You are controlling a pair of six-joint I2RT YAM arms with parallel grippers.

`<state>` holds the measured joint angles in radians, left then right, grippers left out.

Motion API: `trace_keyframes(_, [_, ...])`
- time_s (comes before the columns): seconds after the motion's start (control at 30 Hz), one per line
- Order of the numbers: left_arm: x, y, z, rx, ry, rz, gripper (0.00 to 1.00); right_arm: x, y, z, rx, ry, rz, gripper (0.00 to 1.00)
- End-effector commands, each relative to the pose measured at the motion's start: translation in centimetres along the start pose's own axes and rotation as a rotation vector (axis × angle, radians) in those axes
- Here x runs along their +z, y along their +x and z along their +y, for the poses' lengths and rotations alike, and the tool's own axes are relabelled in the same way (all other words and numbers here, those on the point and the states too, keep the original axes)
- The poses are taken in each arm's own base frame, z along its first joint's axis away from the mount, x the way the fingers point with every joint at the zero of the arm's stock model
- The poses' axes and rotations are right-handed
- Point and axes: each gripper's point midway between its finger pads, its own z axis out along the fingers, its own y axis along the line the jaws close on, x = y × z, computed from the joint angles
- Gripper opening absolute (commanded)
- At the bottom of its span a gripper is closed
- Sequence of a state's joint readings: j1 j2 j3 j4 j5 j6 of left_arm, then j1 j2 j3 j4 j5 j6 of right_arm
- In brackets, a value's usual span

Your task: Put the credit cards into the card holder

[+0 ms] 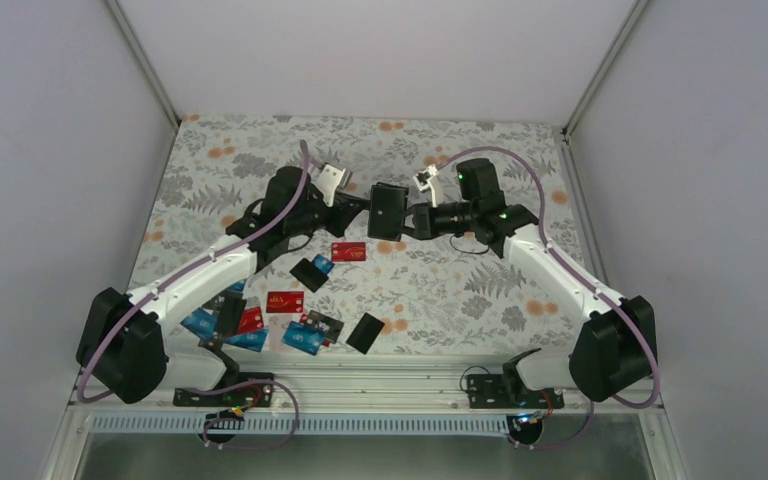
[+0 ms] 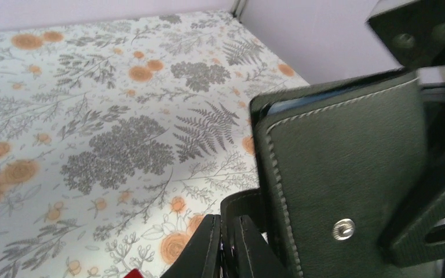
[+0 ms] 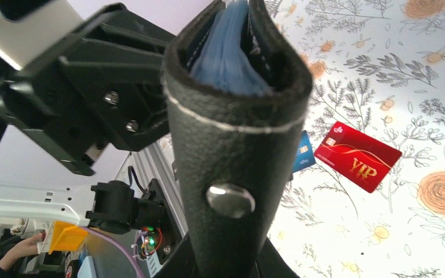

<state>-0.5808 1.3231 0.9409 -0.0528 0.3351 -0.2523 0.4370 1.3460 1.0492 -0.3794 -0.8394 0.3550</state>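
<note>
The black card holder hangs above the back middle of the table, held between both arms. My right gripper is shut on its spine end, and grey-blue pockets show at the top. My left gripper has its fingers pressed together on a thin stitched flap of the card holder. Several credit cards lie on the table below: a red one, a black one, another red, a black one and blue ones. The red VIP card shows in the right wrist view.
A floral cloth covers the table, with grey walls on three sides. More cards lie under the left arm, near the front left. A metal rail runs along the near edge.
</note>
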Motion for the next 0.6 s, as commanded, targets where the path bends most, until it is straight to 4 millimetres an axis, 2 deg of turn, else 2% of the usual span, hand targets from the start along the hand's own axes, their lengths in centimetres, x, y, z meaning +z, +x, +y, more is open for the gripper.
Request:
trace_keyframes(0.0, [0.3,-1.5,-1.0,0.017,0.054,-0.057,0.05,0.0,0.3,-1.5,0.031,0.057,-0.019,0.04])
trace_keyframes(0.23, [2.4,2.3,0.1,-0.061,0.063,0.021,0.02,2.0,4.5,-8.0,0.211,0.197,0.036,0.05])
trace_keyframes(0.33, [3.5,4.3,0.9,-0.099,0.055,0.062,0.02,2.6,6.4,-10.8,0.278,0.254,0.07,0.09])
trace_keyframes(0.57, [7.0,9.6,1.1,-0.189,0.079,0.163,0.02,3.2,9.7,-16.5,0.404,0.387,0.165,0.46])
